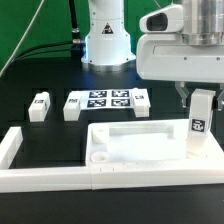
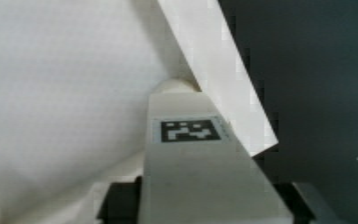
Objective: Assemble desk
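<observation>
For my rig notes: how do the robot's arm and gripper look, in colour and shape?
The arm is glossy white with rounded segments. The gripper has a boxy white body; its two fingers are dark and narrow. A warning-triangle label and a black cable on the arm can be made out.

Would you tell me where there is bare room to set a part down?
Bare black table between the border frame and the tabletop. Crowded: the loose legs beside the marker board, and the tabletop's end where the gripper holds a leg.
</observation>
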